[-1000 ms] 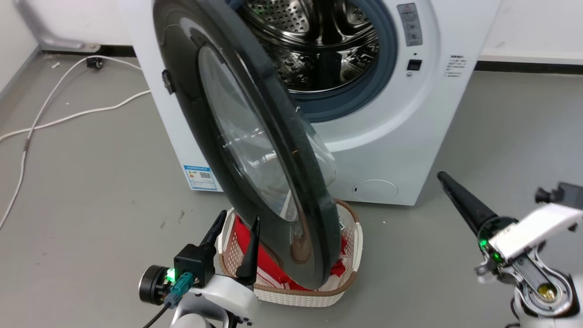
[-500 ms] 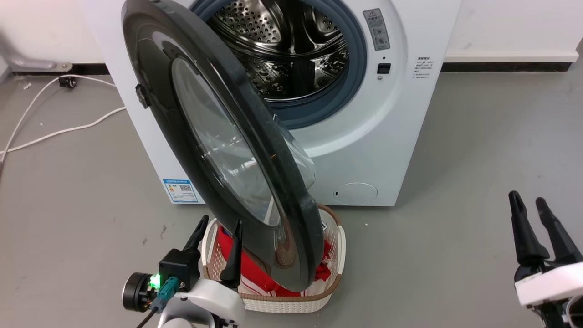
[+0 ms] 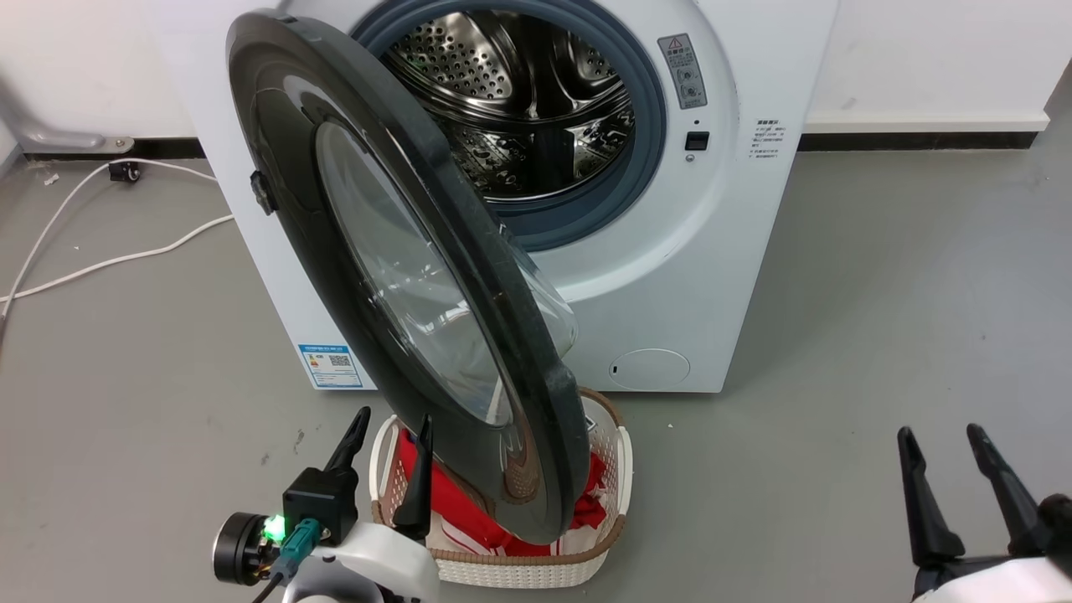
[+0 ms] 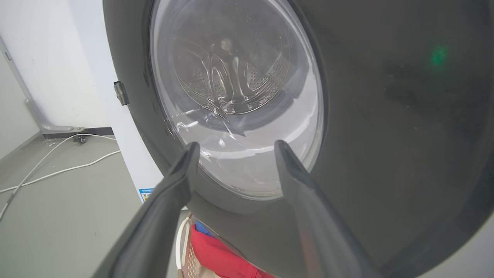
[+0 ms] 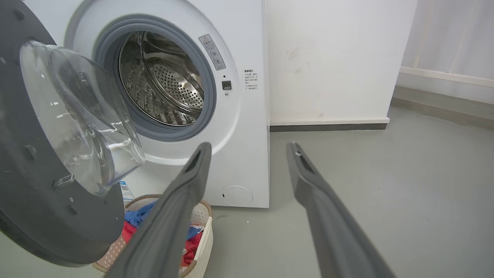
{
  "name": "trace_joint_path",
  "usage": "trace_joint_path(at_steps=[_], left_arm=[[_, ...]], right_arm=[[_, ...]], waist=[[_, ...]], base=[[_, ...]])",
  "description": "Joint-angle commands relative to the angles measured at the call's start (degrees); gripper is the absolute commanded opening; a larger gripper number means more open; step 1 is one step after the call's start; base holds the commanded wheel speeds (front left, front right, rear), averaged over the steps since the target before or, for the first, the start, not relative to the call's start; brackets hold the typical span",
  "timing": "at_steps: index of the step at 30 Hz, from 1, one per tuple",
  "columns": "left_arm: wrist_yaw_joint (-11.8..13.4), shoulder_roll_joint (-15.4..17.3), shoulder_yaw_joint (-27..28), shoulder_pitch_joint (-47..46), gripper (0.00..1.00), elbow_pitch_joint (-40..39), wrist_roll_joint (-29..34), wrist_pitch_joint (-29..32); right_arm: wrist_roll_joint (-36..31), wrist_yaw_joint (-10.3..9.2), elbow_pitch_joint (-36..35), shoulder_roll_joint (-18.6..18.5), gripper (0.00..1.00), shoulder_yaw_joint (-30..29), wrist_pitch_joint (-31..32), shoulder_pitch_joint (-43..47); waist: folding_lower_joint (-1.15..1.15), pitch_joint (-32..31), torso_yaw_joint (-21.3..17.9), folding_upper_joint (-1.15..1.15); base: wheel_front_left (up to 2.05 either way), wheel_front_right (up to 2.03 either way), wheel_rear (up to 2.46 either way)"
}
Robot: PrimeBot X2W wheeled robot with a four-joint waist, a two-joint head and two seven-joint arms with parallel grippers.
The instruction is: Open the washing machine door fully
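Down and a touch left goes the right gripper (image 3: 940,431) compared with half a second back, settling low at the near right over bare grey floor (image 3: 837,469), fingers spread wide with nothing between them, well apart from the washing machine (image 3: 712,276). Over on the left, the left gripper (image 3: 394,414) sits much as it did, its two fingers also parted and empty, pointing up at the outer face of the washing machine door (image 3: 402,268); whether they touch the rim cannot be told. That door is hinged at the machine's left side and stands swung out roughly square to the front, nearly edge-on to the head camera. Its glossy outer face looks left, its clear glass bowl bulges right, and its free edge points near, toward the robot. Its lower rim hangs over the white laundry basket (image 3: 615,452) with red clothes (image 3: 452,502) in it. Behind, the steel drum (image 3: 519,109) is wide open to view, and a white cable (image 3: 109,260) trails across the far left floor.
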Motion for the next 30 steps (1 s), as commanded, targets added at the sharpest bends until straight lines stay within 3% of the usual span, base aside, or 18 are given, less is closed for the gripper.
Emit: trace_joint_path(at_steps=[1,6,20,21,22,23,30], left_arm=[[-0.2,0.3,0.1,0.6,1.0,0.0,0.5,-0.1],[-0.2,0.3,-0.3,0.8,1.0,0.4,0.8,-0.1],[0.0,0.5,-0.7,1.4,1.0,0.9,1.2,-0.1],[0.0,0.5,-0.7,1.3,0.62,0.9,1.1,-0.1],[0.0,0.4,-0.7,1.1,0.36,0.5,1.1,-0.1],[0.0,0.4,-0.7,1.0,0.0,0.4,1.1,-0.1],[0.7,0.2,0.3,0.1,0.0,-1.0,0.1,-0.1]], right_arm=[[-0.6,0.12,0.4,0.3,1.0,0.1,-0.4,0.6],[-3.7,0.07,2.0,0.7,1.0,1.1,-1.7,0.9],[-4.2,0.07,2.6,1.4,1.0,1.6,-1.2,0.0],[-4.2,0.07,2.6,1.5,1.0,1.5,-1.2,0.0],[-4.2,0.07,2.5,1.5,1.0,1.5,-1.2,-0.1],[-4.2,0.07,2.5,1.6,1.0,1.4,-1.2,-0.2],[-4.7,0.07,2.4,2.2,1.0,1.5,-1.1,-0.7]], waist=[[0.0,0.0,0.0,0.0],[0.0,-0.2,0.2,0.0],[0.0,-0.4,0.7,0.0],[0.0,-0.4,0.7,0.0],[0.0,-0.3,0.7,0.0],[0.0,-0.3,0.7,0.0],[0.0,0.1,1.1,0.0]], base=[[0.0,0.0,0.0],[0.0,0.0,0.0],[0.0,0.0,0.0],[0.0,0.0,0.0],[0.0,0.0,0.0],[0.0,0.0,0.0],[0.0,0.0,0.0]])
